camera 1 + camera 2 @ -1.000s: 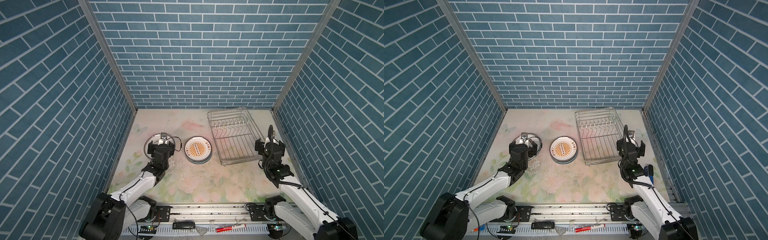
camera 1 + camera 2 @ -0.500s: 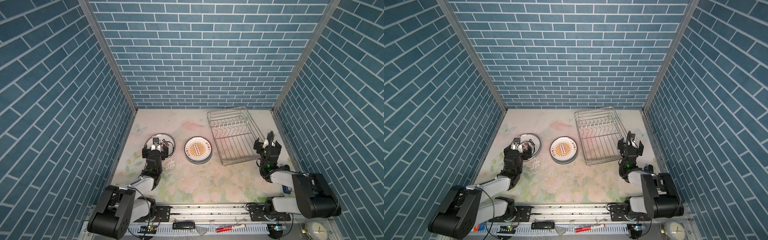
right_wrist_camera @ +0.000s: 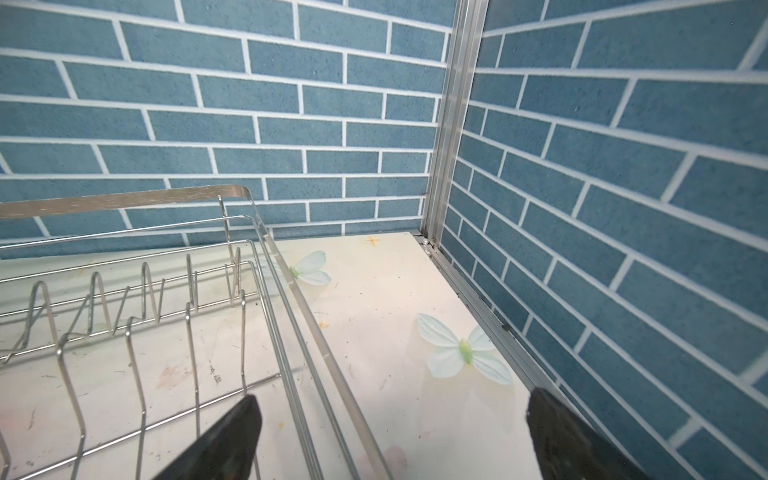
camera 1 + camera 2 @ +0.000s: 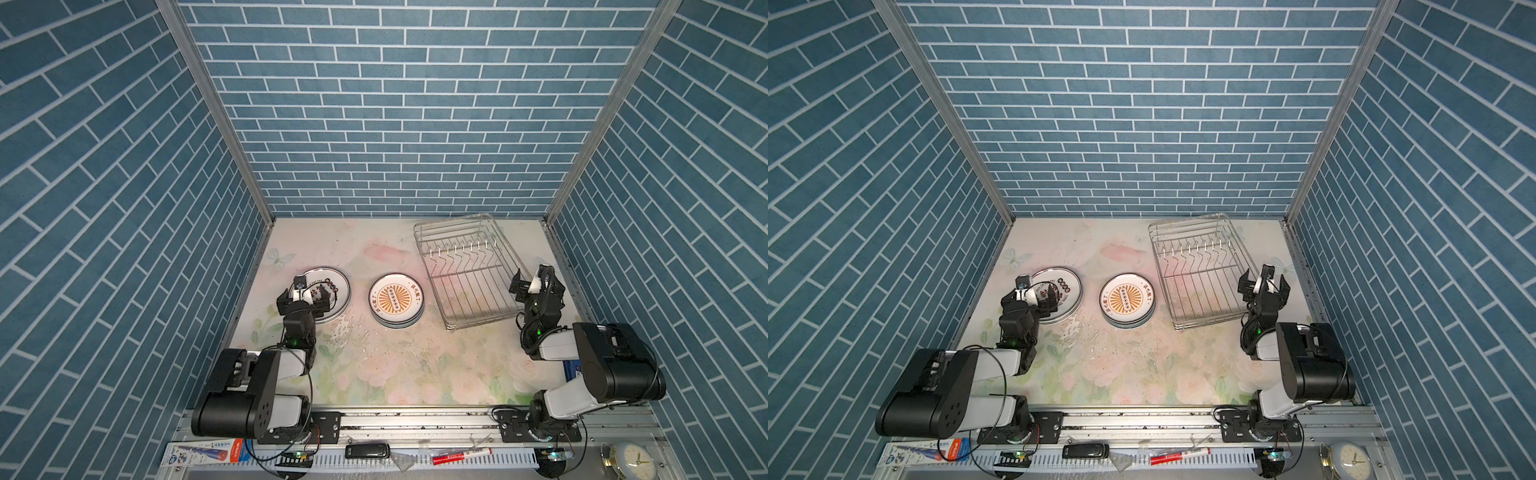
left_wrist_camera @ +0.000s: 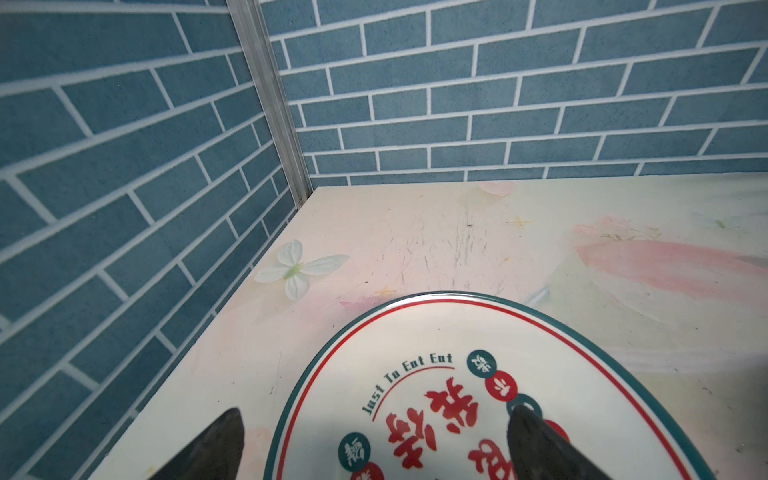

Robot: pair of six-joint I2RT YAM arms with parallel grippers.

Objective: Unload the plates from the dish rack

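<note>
In both top views the shiny silver rectangular wire dish rack (image 4: 468,272) stands at the far right of the pale, flower-printed worktop (image 4: 374,365), set slightly askew. Left of it, apart from its side, a stack of round white plates (image 4: 396,299) topped by an orange sunburst lies flat. Further left lies a round white plate with red characters (image 4: 337,291) and a dark green rim. The left hand (image 4: 303,302) sits over the near edge of that plate, fingers wide apart and gripping nothing. The right hand (image 4: 537,286) is at the rack's near right corner, also spread wide and holding nothing.

In the left wrist view the left hand (image 5: 376,436) straddles the rim of the plate with red characters (image 5: 415,332). One dark fingertip (image 5: 528,432) is over the printed face and the other over bare worktop. Whether either touches, I cannot tell.

In the right wrist view the right hand (image 3: 392,428) straddles the dish rack's (image 3: 166,311) flat side rail. One fingertip (image 3: 232,432) is over the wire base and the other is near the blue brick-patterned wall (image 3: 623,208).
</note>
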